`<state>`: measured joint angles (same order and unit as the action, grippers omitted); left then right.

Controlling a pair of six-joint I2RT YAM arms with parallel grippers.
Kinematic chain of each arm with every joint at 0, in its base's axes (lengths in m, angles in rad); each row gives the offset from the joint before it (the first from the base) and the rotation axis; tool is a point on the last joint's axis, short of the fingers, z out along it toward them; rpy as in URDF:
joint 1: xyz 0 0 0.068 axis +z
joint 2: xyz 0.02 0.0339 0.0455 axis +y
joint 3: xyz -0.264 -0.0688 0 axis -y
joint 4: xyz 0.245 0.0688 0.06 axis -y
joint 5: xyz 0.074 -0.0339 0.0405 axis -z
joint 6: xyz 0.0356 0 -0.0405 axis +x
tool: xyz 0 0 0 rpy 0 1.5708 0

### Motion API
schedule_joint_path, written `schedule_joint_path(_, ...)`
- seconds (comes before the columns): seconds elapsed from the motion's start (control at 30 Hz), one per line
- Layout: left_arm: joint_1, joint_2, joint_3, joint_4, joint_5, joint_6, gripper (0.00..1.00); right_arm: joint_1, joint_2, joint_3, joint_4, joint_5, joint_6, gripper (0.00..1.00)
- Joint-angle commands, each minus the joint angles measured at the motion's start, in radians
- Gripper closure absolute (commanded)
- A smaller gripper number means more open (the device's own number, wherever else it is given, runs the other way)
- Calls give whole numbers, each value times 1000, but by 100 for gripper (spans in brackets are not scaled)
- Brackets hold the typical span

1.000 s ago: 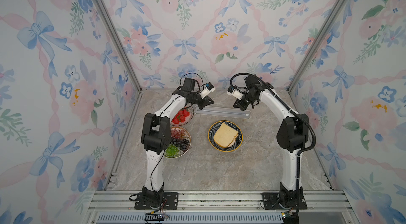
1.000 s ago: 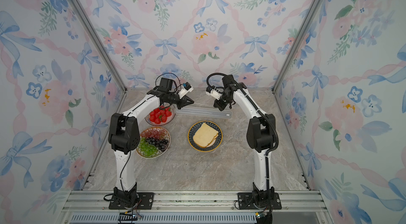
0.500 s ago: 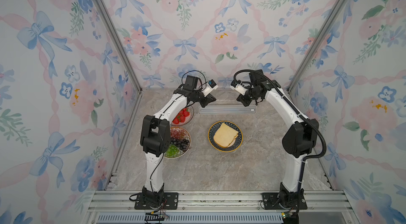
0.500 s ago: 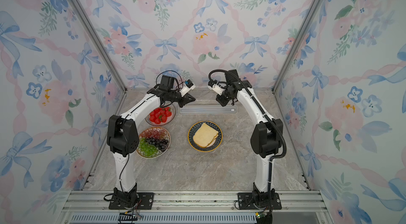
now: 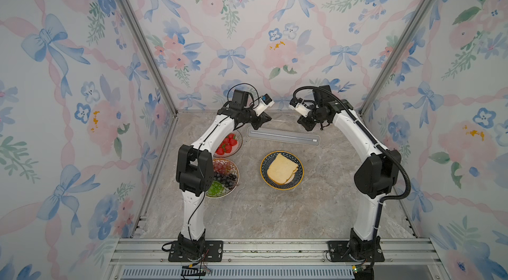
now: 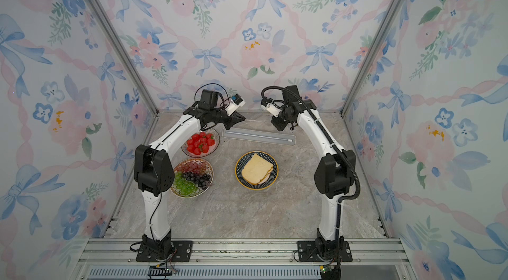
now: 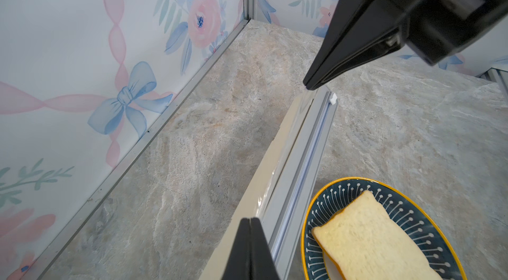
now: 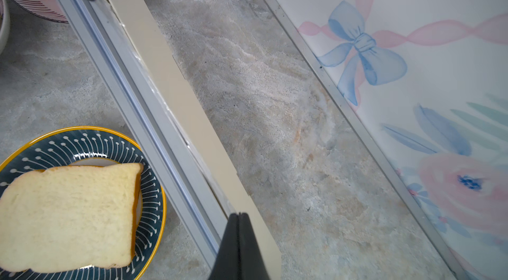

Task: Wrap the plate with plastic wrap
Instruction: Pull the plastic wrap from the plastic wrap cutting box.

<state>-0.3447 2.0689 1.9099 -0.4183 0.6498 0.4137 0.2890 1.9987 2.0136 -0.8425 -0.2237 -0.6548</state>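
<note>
Bowl (image 6: pixel 218 142) of red strawberries (image 6: pixel 200 142) toward back left of grey marble-look tabletop (image 6: pixel 247 210). Just in front of it, round dish (image 6: pixel 192 196) with red, dark and green grapes (image 6: pixel 196 177) in separate clusters. Pastel bow-and-flower wallpaper (image 6: pixel 247 31) on three walls; aluminium rail (image 6: pixel 233 249) along front edge

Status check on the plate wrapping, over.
Left gripper, right gripper shut, over the wrap box. Plate unwrapped, bread bare. Nothing in the way.
</note>
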Motion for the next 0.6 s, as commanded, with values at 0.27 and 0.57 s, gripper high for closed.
schedule_joint_path(0.27, -8, -45, 115, 10, -64, -48, 100, 4, -73, 91, 40, 78, 3, 100)
schedule_joint_path(0.57, -13, -64, 145, 10, -82, -58, 100, 21, -78, 163, 30, 130, -8, 100)
